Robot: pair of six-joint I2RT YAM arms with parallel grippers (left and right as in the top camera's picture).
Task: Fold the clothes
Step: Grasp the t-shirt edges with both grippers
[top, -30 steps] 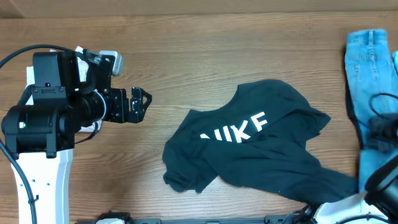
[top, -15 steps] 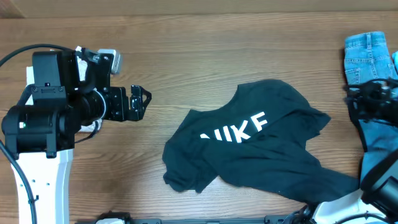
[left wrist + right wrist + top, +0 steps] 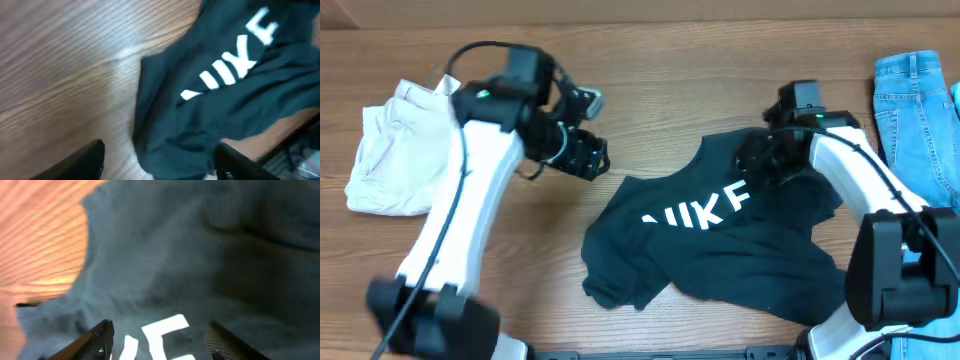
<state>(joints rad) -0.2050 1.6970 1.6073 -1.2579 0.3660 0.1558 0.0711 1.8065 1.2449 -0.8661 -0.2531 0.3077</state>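
The clothes, a dark navy T-shirt [image 3: 740, 250] with white lettering, lies crumpled on the wooden table, right of centre. My left gripper [image 3: 594, 160] hovers just off the shirt's upper left edge. In the left wrist view the gripper [image 3: 160, 167] is open, with the shirt's edge [image 3: 225, 115] below the gap between its fingers. My right gripper [image 3: 753, 160] hangs over the shirt's top part, near the lettering. The right wrist view shows the gripper [image 3: 160, 342] open above the fabric [image 3: 175, 255], gripping nothing.
Beige folded shorts [image 3: 390, 150] lie at the far left of the table. Light blue jeans [image 3: 910, 100] lie at the far right edge. Bare wood [image 3: 650, 80] stretches behind the shirt between the two arms.
Both arms have swung in toward the shirt. The left arm moved right, uncovering the beige shorts. The right arm came from over the jeans and its jaws opened.
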